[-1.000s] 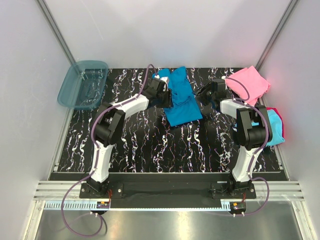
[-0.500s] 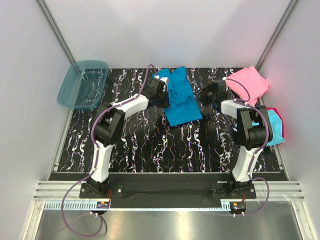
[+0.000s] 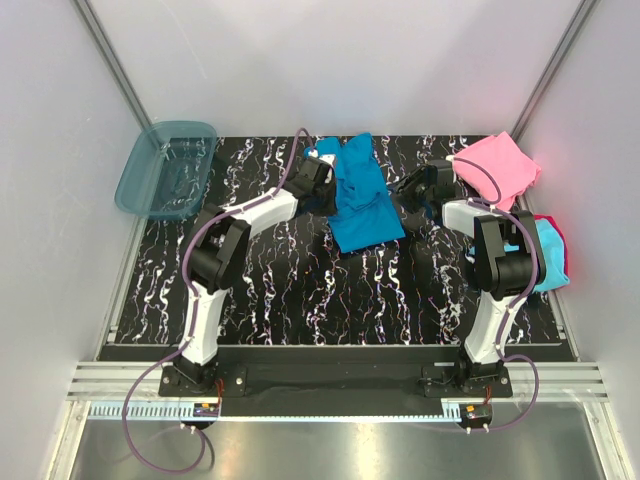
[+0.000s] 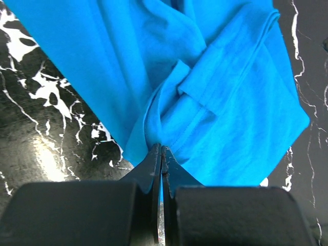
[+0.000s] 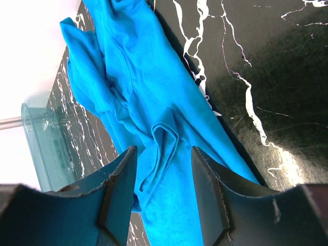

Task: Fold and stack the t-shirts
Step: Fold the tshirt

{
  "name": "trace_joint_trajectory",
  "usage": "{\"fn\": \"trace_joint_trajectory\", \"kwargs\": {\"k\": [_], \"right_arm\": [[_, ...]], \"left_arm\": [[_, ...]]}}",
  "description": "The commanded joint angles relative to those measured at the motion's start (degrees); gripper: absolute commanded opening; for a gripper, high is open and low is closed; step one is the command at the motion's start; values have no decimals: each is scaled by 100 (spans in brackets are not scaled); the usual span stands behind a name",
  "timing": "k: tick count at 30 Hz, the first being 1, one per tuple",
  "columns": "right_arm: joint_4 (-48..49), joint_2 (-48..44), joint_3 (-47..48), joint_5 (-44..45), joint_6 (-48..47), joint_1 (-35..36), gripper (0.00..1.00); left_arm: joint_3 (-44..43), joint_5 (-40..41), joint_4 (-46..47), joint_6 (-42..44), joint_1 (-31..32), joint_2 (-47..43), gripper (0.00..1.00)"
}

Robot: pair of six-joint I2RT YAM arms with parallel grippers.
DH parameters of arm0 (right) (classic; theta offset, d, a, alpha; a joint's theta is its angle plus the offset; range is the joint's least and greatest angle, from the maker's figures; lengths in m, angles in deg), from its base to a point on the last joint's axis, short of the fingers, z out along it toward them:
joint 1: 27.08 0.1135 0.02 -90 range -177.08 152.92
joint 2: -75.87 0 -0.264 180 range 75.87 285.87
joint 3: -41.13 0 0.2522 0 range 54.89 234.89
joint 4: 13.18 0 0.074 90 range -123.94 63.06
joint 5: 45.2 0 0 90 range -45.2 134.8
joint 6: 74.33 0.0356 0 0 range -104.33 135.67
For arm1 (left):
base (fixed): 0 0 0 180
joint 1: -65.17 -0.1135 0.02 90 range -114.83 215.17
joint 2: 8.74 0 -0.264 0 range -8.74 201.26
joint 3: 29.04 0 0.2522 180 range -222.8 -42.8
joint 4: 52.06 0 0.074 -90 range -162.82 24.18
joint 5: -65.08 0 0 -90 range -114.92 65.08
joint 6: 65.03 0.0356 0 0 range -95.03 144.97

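Note:
A large teal-blue t-shirt lies crumpled at the back middle of the table. My left gripper sits at its left edge, jaws shut on a bunched fold of the cloth that pokes out just past the tips. My right gripper stands open on the shirt's right side, its fingers hovering just beside the cloth without touching it. A folded pink t-shirt lies at the back right. A cyan t-shirt over a magenta-red one lies at the right edge.
A translucent blue plastic tub stands at the back left and shows in the right wrist view as the tub. White walls enclose the black marbled table on three sides.
My left gripper's jaws have shut on the teal-blue shirt's edge. Both arms have stayed almost where they were, and the right gripper's jaws look as far apart as before.

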Motion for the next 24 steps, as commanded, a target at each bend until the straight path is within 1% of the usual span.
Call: {"fn": "trace_joint_trajectory", "kwargs": {"k": [1,15,19,20,21,23,24], "right_arm": [[229,-246,-26,-74,12,-30,53],[273,-272,-87,-48,-23,-21,52],[299,-272,-113,-39,-49,-30,52],[308,-255,-113,-56,-32,-30,52],[317,-229,-105,-91,-15,-21,52],[343,-219,-105,-118,21,-30,52],[343,-228,-105,-109,21,-30,53]], "left_arm": [[-227,356,110,148,-19,-311,0],[-948,506,-154,254,-257,-321,0],[-765,261,-84,175,-301,-417,1],[-642,251,-57,157,-292,-435,5],[-597,251,-48,166,-292,-470,17],[-440,303,-48,192,-292,-479,29],[-395,338,-48,201,-283,-488,33]]}}
